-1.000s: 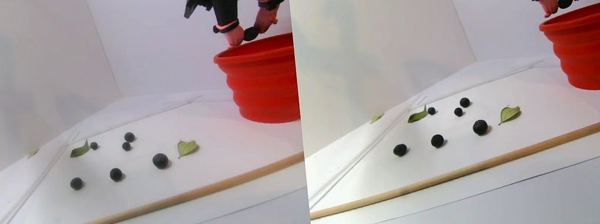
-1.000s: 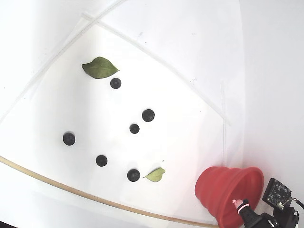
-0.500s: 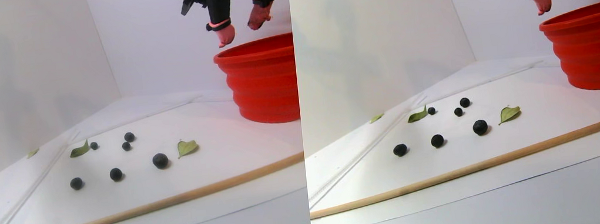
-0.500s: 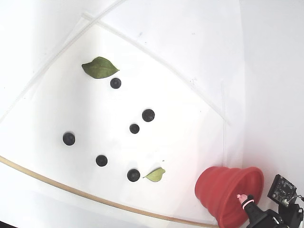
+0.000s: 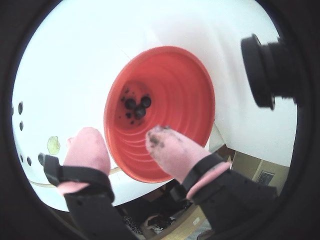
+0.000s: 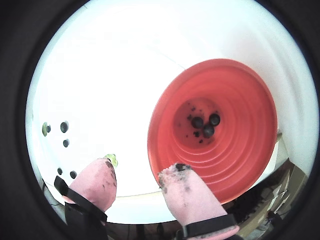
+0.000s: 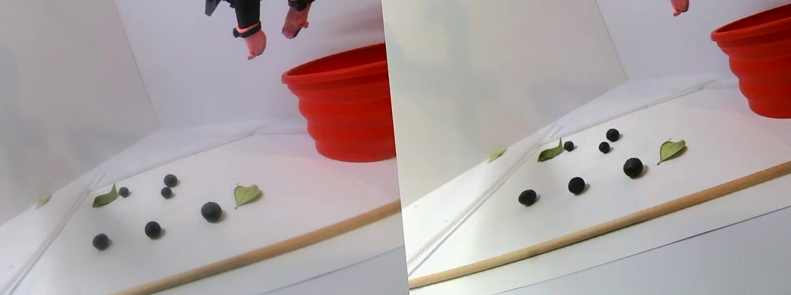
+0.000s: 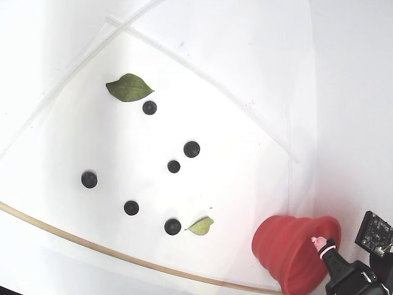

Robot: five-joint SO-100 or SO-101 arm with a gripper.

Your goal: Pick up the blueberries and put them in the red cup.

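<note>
Jaws open and empty above the red ribbed tapered cup.
Wrist views: I saw the pink-padded black gripper holding nothing, three small dark blueberries in the cup. Fixed view: six berries lay well left of the gripper.

Three blueberries inside upright red cup, six on sheet

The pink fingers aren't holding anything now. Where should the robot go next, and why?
Probably down to the paper to grab another berry. The gripper hangs open and empty above the red cup, three blueberries already lie inside, and six more wait on the paper. The nearest blueberry, beside a small leaf, looks like a good next pick.
</note>
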